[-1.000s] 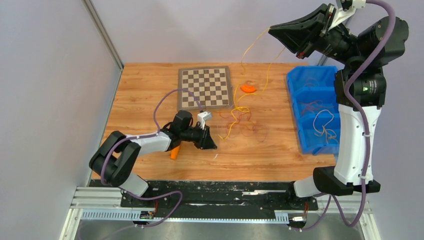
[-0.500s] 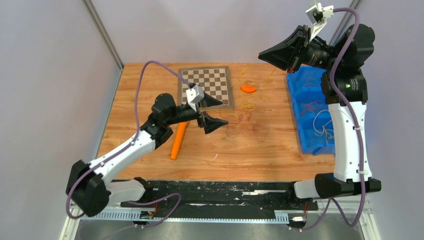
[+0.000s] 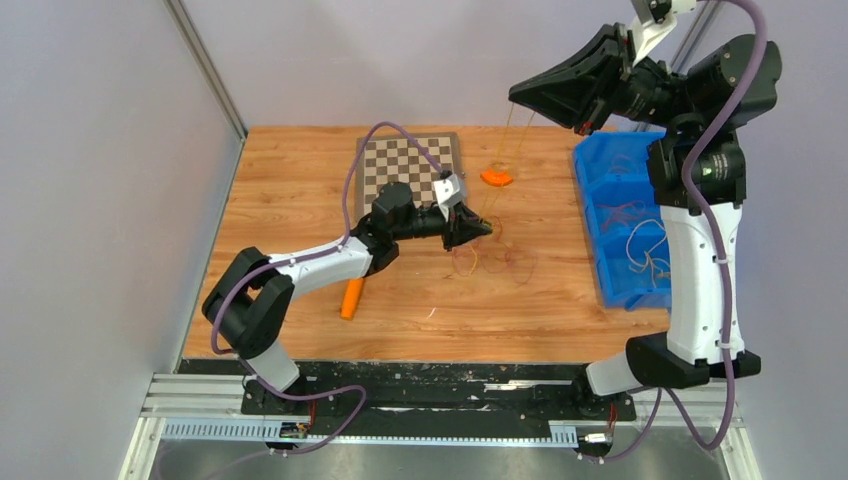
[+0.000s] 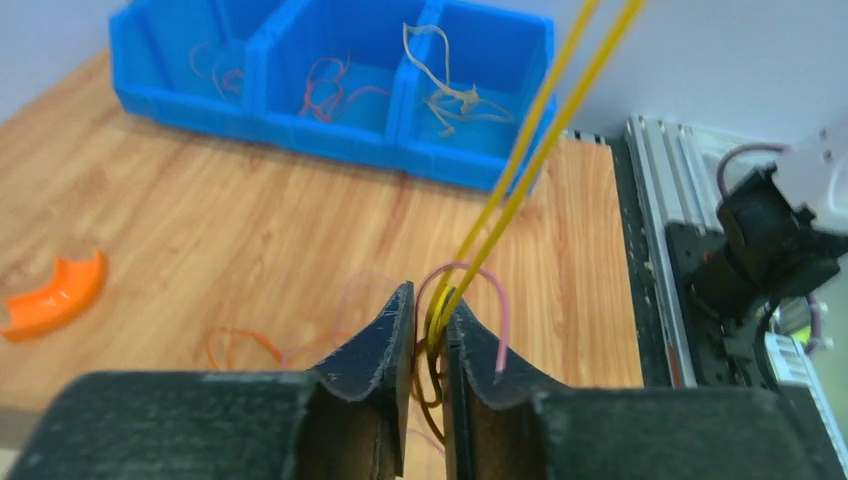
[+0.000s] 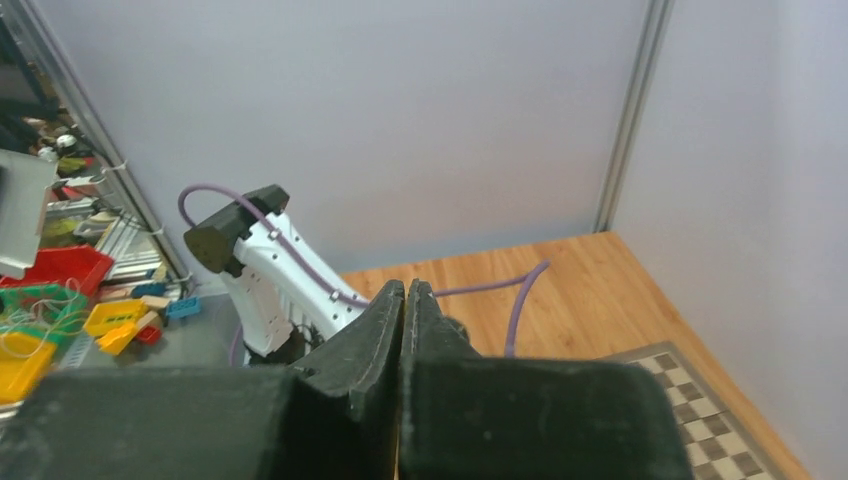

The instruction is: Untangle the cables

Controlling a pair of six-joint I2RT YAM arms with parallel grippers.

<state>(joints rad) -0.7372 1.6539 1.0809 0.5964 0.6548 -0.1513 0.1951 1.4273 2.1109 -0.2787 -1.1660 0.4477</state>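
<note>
Thin yellow cables (image 3: 503,160) run taut from my raised right gripper (image 3: 514,96) down to my left gripper (image 3: 484,228) well above the table. In the left wrist view the left gripper (image 4: 428,318) is shut on the yellow strands (image 4: 520,170), with a pink-red loop (image 4: 497,300) and brownish wire caught between the jaws. Loose reddish-brown cables (image 3: 508,262) lie on the wood just right of it. In the right wrist view the right gripper (image 5: 403,290) is shut and high above the table; the wire in it is hidden there.
A blue three-compartment bin (image 3: 590,215) holding more wires stands at the right; it also shows in the left wrist view (image 4: 300,142). A checkerboard (image 3: 410,170), an orange curved piece (image 3: 496,177) and an orange marker-shaped stick (image 3: 352,298) lie on the table.
My left gripper has swung right from beside the checkerboard to the tangle and closed on it. The yellow strands, slack before, now run taut up to the right gripper.
</note>
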